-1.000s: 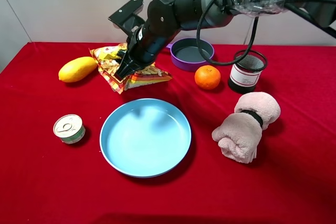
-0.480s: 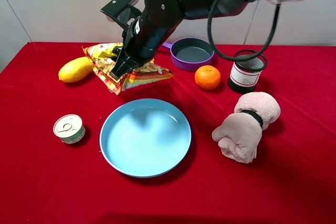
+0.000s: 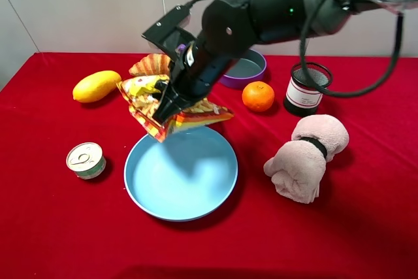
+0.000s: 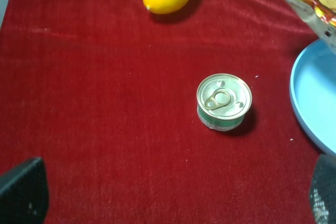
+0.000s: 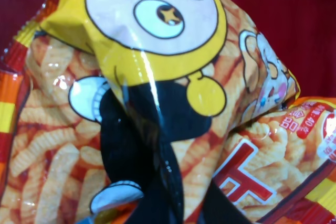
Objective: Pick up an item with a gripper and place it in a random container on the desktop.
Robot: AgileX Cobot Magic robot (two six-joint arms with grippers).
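— Right gripper (image 3: 164, 110) was pictured clamped on the snack bag (image 3: 145, 91), which was held in the air above the far rim of the blue plate (image 3: 130, 184), clear of the red worktop (image 3: 59, 233).

— How was the drop best handled?

— The bag would be better brought over the plate's middle and lowered close before release. Crinkly and nearly plate-wide, it could otherwise be left hanging on the rim.
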